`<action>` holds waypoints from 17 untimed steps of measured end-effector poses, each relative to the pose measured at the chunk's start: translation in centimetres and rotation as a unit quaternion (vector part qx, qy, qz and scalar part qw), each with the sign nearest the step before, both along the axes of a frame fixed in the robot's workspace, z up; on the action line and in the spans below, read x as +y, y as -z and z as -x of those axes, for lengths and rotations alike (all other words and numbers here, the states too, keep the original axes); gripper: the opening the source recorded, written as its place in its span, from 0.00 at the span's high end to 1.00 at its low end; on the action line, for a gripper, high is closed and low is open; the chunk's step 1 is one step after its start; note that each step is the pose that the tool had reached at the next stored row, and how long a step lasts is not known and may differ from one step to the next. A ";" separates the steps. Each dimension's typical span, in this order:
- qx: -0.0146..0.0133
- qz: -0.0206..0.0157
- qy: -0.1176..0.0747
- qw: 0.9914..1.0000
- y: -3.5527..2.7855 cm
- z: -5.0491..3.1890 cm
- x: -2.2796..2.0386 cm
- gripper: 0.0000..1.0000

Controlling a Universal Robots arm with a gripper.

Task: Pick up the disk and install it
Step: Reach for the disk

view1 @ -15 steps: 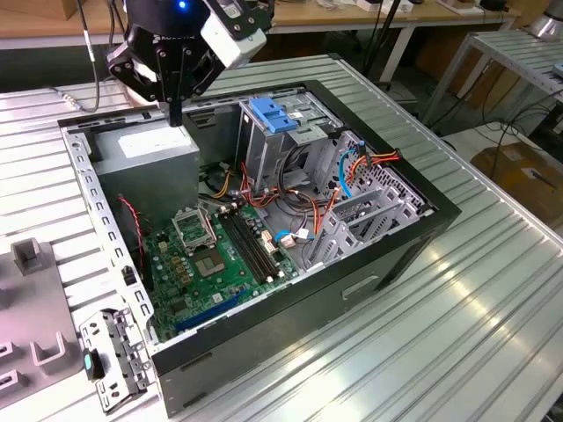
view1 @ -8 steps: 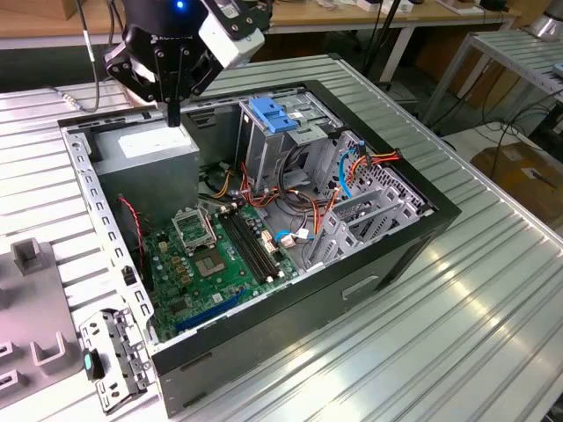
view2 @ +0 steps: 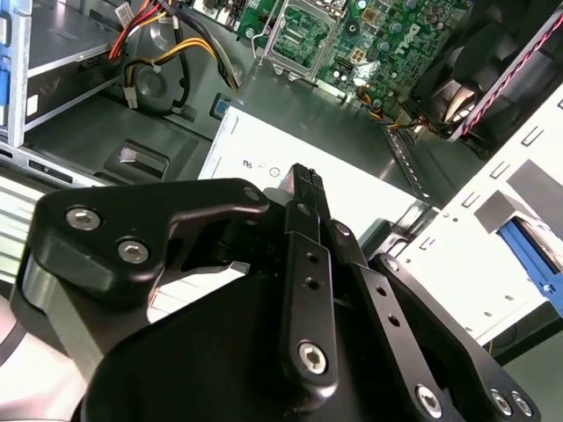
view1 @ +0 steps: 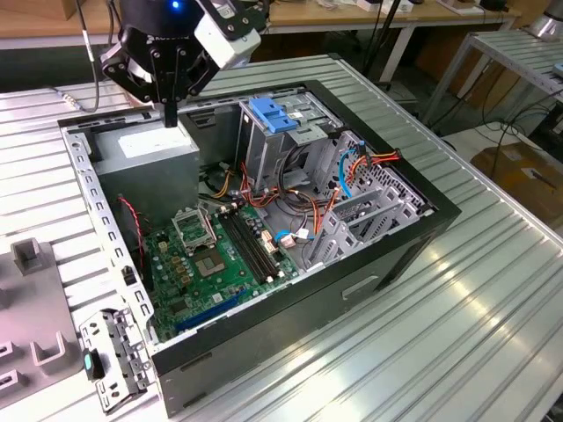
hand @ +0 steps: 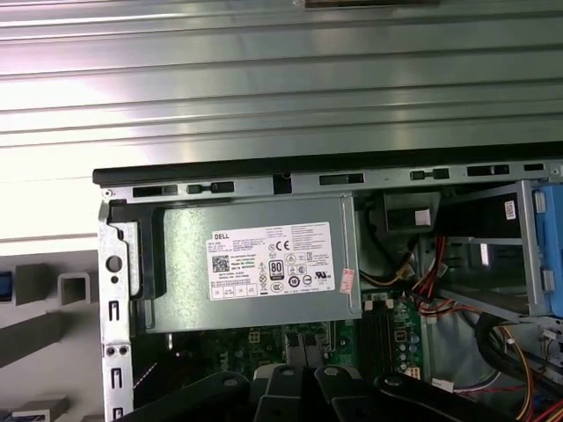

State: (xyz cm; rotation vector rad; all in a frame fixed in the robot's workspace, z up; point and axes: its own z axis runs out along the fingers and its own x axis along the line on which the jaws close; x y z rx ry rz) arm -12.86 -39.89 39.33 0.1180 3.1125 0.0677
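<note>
Right, second wrist view first: the disk (view2: 530, 252) shows as a bright blue rail along a flat grey face. It is only partly in frame, sitting in a pale holder (view2: 471, 272) just outside the case wall, and I can't tell more of its shape. The gripper (view2: 303, 178) has its fingers closed together with nothing between them, tip over the white label of the power supply (view2: 264, 145). The motherboard (view2: 352, 40) and a yellow/red cable bundle (view2: 154, 40) lie beyond it

Exterior view: the gripper (view1: 169, 119) hangs point-down over the power supply (view1: 145, 154) in the far corner of the open case (view1: 440, 215), on the exterior view's left. Contact or a gap, can't tell. The case holds:
- the green motherboard (view1: 220, 259) on its floor
- a tall metal drive cage (view1: 264, 154) mid-case, topped by a blue clip (view1: 274, 116)
- orange/red cables (view1: 295, 198) between those two
- thin blue cables (view1: 346, 171) toward the exterior view's right

The case lies on a slatted metal table (view1: 440, 343). A loose metal bracket (view1: 114, 356) and grey fixtures (view1: 26, 255) sit beside it on the exterior view's left

First wrist view: looking down on the power supply (hand: 255, 264), tucked into the case corner against the black rim (hand: 308, 165). The motherboard (hand: 290, 345) edge sits next to it, with cables (hand: 440, 286) and the blue clip (hand: 550, 255) further along. The gripper links (hand: 299, 391) are dark in the foreground
</note>
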 end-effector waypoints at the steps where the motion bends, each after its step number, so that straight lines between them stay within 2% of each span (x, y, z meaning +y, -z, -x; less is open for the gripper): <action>1: 0.000 0.000 0.000 1.000 0.00 0.04 0.00 0.89; 17: 0.000 0.000 0.000 1.000 0.01 0.42 0.00 0.89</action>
